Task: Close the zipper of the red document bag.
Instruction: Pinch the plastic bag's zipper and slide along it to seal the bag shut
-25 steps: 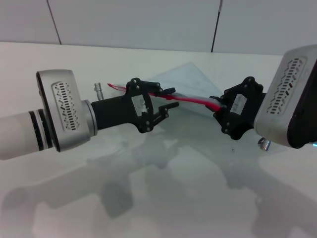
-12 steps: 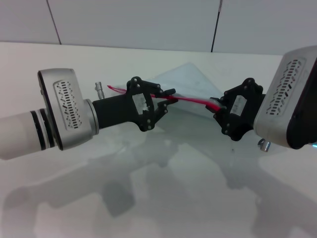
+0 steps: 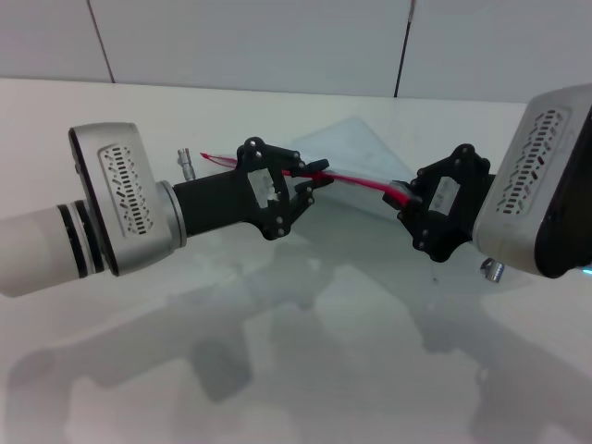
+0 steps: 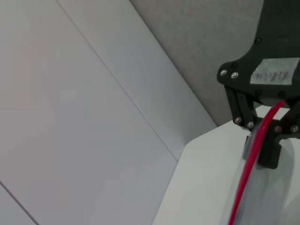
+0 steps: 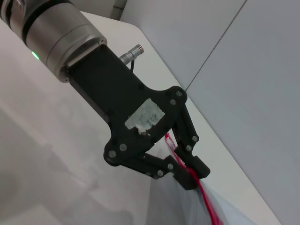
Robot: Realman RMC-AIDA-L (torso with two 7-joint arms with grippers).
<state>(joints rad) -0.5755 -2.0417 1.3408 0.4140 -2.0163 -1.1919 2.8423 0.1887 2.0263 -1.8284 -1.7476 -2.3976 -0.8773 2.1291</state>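
The red document bag (image 3: pixel 356 148) is a pale translucent pouch held up off the white table between my two grippers. Its zipper (image 3: pixel 363 184) runs as a thin red strip along the near edge. My left gripper (image 3: pixel 314 178) is shut on the zipper near its left part, seen close up in the right wrist view as the left gripper (image 5: pixel 190 169) pinching the red zipper (image 5: pixel 208 204). My right gripper (image 3: pixel 407 201) is shut on the strip's right end. The left wrist view shows that right gripper (image 4: pixel 275 124) with the zipper (image 4: pixel 246 173) between its fingers. I cannot make out the slider.
A white table (image 3: pixel 305 370) lies under both arms, with grey wall panels (image 3: pixel 250 42) behind its far edge. A small metal plug (image 3: pixel 188 159) sticks out beside the left arm's wrist.
The left gripper's fingers, open a second ago around the red strip, have shut on it. The left gripper has also shifted slightly. The right gripper has held still.
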